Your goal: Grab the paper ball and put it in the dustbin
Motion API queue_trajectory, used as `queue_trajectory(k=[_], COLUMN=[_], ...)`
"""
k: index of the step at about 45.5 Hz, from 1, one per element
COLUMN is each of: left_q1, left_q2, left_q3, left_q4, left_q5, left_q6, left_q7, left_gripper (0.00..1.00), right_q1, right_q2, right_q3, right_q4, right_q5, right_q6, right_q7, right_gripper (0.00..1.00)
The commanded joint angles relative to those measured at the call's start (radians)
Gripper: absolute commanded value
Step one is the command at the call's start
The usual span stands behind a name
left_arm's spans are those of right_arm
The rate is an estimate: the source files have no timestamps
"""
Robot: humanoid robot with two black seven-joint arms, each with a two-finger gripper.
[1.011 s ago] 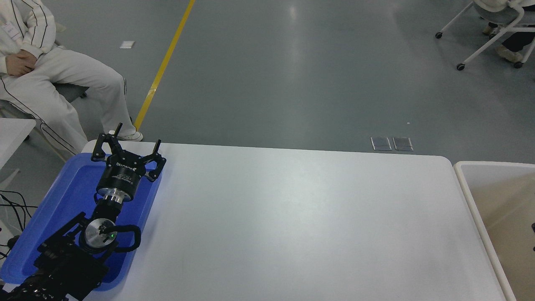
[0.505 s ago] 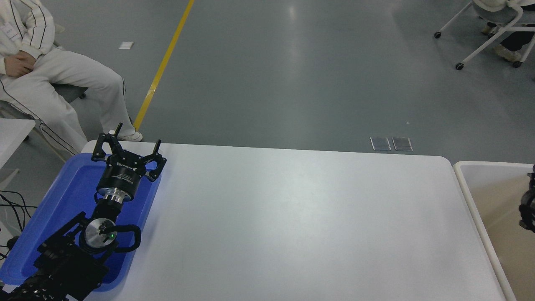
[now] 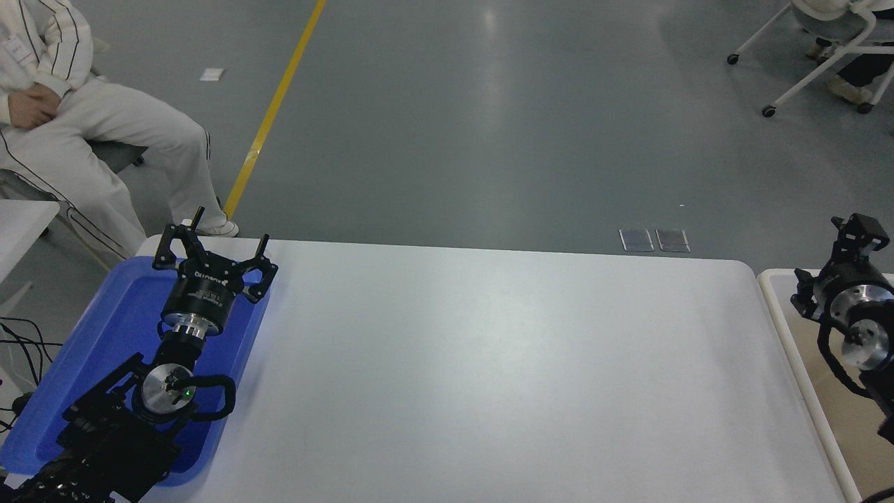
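The paper ball is not in view. The dustbin (image 3: pixel 821 419), with a white rounded rim and beige inner walls, stands against the table's right end and is cut off by the picture's edge. My right gripper (image 3: pixel 858 236) is raised over the dustbin's far left corner and points away from the camera. It is open and holds nothing. My left gripper (image 3: pixel 213 244) is parked, open and empty, over the blue tray at the lower left.
A shallow blue tray (image 3: pixel 119 307) lies on the left end of the white table (image 3: pixel 489 363). A person in white clothes (image 3: pixel 84 133) sits beyond the table's far left corner. A wheeled chair (image 3: pixel 824 63) stands at the far right.
My right arm has come up into view from the right edge and risen over the dustbin. The left arm has not moved.
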Motion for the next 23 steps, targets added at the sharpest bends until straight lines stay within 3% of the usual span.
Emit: queue_trajectory(k=[1,4,12,23], left_q1=[0.000,0.000,0.000,0.000], left_q2=[0.000,0.000,0.000,0.000], left_q3=[0.000,0.000,0.000,0.000], left_q4=[0.000,0.000,0.000,0.000], left_q5=[0.000,0.000,0.000,0.000], left_q6=[0.000,0.000,0.000,0.000], left_q7=[0.000,0.000,0.000,0.000], left_gripper=[1.00,1.00,1.00,1.00], right_q1=[-0.048,-0.062,-0.084,-0.160], right_q2=[0.060,0.079,0.122,0.137], right_q3=[0.031,0.042,0.031,0.022], right_q4=[0.134,0.158,0.186,0.258], right_q5=[-0.003,-0.003,-0.011,-0.020], right_q6=[0.045,0.047,0.047,0.039], right_q7=[0.109,0.148,0.326,0.334], right_gripper=[1.00,1.00,1.00,1.00])
